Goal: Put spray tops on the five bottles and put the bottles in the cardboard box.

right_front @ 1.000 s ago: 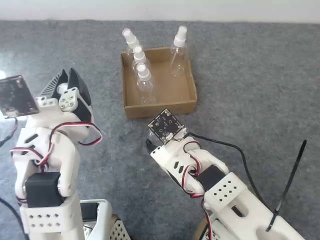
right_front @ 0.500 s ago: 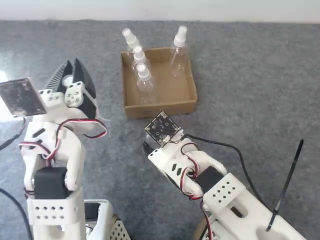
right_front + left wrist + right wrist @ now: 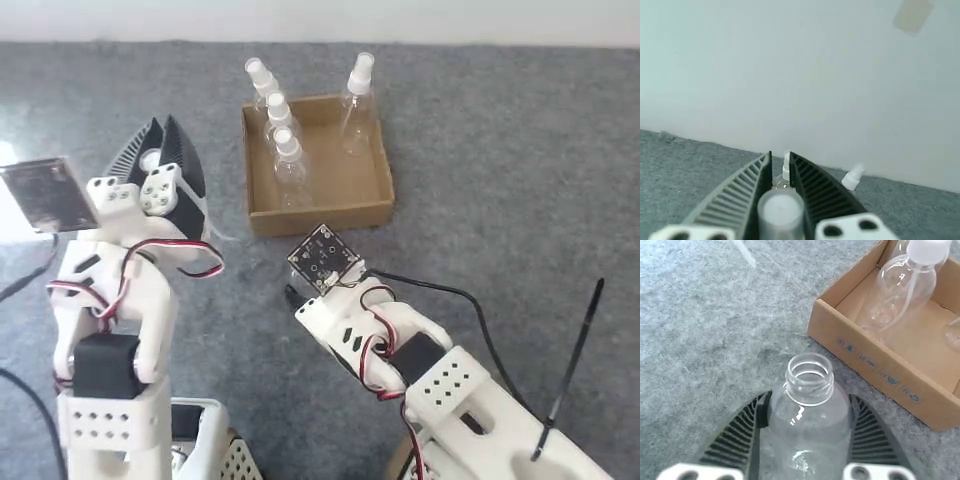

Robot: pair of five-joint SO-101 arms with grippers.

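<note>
With four capped clear plastic bottles (image 3: pixel 290 165) sitting in the brown cardboard box (image 3: pixel 320 218), the right gripper (image 3: pixel 809 396) is clamping the fifth, open-necked bottle (image 3: pixel 807 425) just beside the box and the nearly closed left gripper (image 3: pixel 162 122) is pinching a white spray top (image 3: pixel 780 210), leaving capping and boxing.

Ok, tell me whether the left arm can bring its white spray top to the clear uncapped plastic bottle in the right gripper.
Probably yes: the left gripper holds the white spray top, the right gripper holds the clear plastic bottle, mouth open, and bare grey carpet lies between.
</note>
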